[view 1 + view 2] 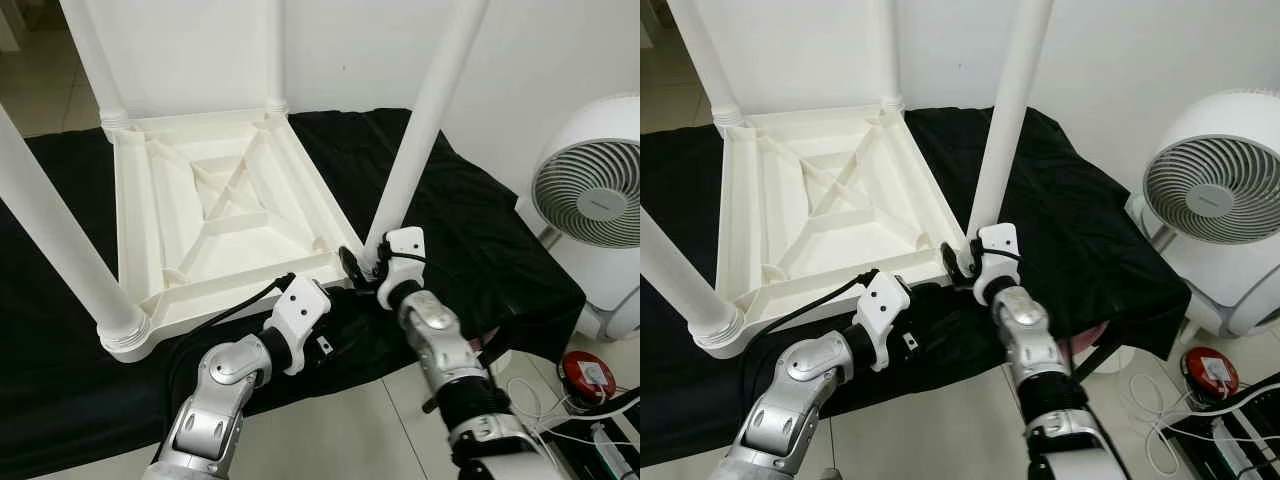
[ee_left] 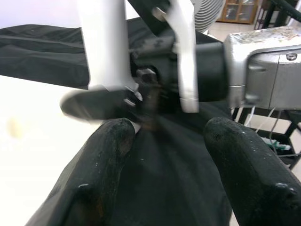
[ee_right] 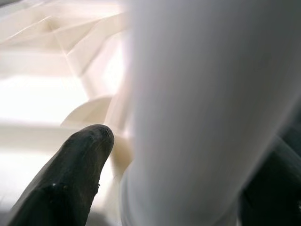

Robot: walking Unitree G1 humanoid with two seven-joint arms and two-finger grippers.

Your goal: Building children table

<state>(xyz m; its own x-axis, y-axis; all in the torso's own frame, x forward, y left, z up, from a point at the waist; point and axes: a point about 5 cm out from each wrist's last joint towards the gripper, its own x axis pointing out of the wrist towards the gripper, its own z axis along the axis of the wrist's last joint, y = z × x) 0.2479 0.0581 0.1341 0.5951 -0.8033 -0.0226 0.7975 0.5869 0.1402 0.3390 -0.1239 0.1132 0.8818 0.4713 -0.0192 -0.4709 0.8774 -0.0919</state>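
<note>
A white plastic children's table (image 1: 160,215) lies upside down on a black cloth (image 1: 480,230). Three white legs stand up from its corners: front left (image 1: 55,235), back left (image 1: 95,60) and back right (image 1: 274,60). At the front right corner a fourth leg (image 1: 425,120) leans to the right. My right gripper (image 1: 364,264) is open around that leg's lower end, with the leg (image 3: 197,108) between its fingers (image 3: 70,174). My left gripper (image 2: 171,129) is open over the cloth just in front of the table's near edge, pointing at the right gripper, with nothing between its fingers.
A white fan (image 1: 592,205) stands on the floor to the right. Beside it lie a red round object (image 1: 586,375) and cables (image 1: 560,425). The cloth's front edge runs just ahead of my arms, with tiled floor (image 1: 330,430) below it.
</note>
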